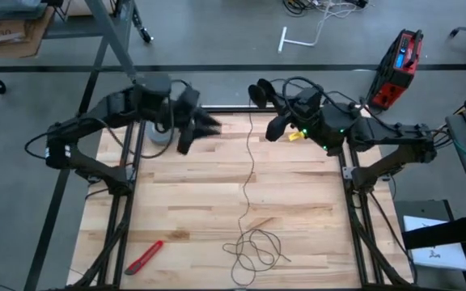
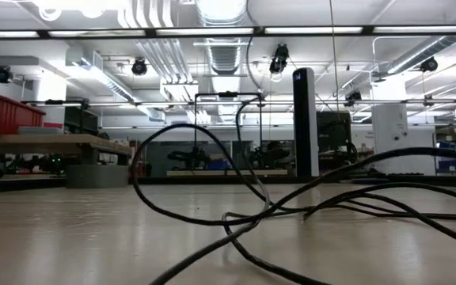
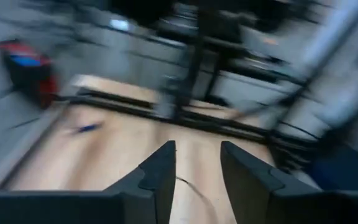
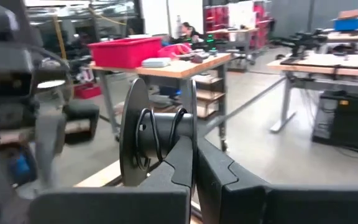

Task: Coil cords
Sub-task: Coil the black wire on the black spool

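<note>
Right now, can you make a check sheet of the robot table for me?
Surface: pale wooden plank table, mostly bare.
Job's things: small black round reel held at the far edge; very thin black cord trails down into a loose tangle at the near edge.
Clutter: red and black utility knife near left corner; grey ring-shaped tape roll far left.
Pincers: left pincer open, empty; right pincer shut on the reel.
Cables: thicker black cables along both arms.
Surroundings: red tool case on the floor; workbenches beyond.
</note>
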Robot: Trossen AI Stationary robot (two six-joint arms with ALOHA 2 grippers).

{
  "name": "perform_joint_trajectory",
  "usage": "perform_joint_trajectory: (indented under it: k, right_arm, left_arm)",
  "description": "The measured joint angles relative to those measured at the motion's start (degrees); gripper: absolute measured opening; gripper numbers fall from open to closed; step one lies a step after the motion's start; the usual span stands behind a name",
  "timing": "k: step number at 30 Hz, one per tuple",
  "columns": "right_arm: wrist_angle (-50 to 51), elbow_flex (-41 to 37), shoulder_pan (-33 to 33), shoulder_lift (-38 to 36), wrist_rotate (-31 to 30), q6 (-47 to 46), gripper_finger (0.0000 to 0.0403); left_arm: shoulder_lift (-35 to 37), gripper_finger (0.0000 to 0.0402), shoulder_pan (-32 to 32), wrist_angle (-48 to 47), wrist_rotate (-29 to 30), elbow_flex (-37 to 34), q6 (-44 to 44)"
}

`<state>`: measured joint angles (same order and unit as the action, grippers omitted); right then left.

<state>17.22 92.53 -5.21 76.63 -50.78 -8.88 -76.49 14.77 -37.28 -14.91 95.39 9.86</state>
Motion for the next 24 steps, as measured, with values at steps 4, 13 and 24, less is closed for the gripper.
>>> perform_joint_trajectory:
  k: [4, 13, 24]
  right_arm:
    - [-0.46, 0.0, -0.02, 0.34, -3.54, 0.01, 0.0]
    - [-4.25, 0.0, 0.0, 0.4, -4.92, 4.48, 0.0]
    - [-4.24, 0.0, 0.0, 0.36, -4.95, 4.52, 0.0]
  left_arm:
    - [-0.55, 0.0108, 0.02, -5.01, 2.41, -0.86, 0.85]
    - [-1.26, 0.0151, -4.82, 19.02, -8.03, -23.25, 12.25]
    - [-3.37, 0.0229, -6.52, 54.58, -7.81, -45.77, 26.85]
